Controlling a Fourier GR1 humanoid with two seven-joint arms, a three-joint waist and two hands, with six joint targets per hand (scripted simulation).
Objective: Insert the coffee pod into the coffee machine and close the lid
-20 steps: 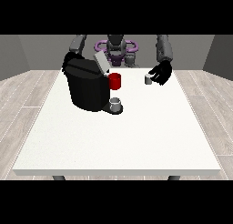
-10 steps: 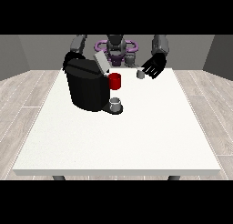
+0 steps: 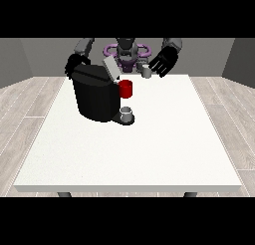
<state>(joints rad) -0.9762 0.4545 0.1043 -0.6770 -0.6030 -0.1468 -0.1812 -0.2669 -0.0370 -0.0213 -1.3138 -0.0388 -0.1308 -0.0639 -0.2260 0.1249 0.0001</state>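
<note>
The black coffee machine (image 3: 94,97) stands on the white table (image 3: 149,149) left of centre, its grey lid (image 3: 110,68) tilted up and open. A red part (image 3: 126,88) juts from its front, above a small grey cup (image 3: 127,113) on the drip stand. The small grey coffee pod (image 3: 146,71) is held off the table, right of the lid, pinched by the hand at the view's right (image 3: 164,61). The hand at the view's left (image 3: 74,63) sits against the machine's upper back corner, partly hidden by it.
The robot's torso with purple rings (image 3: 127,51) is behind the table's far edge. Bare white tabletop stretches in front of and to the right of the machine. Wooden floor surrounds the table.
The hand at the view's right has lifted the pod off the table and carried it left and back towards the open lid. The other hand has shifted slightly up and to the left; the machine has stayed put.
</note>
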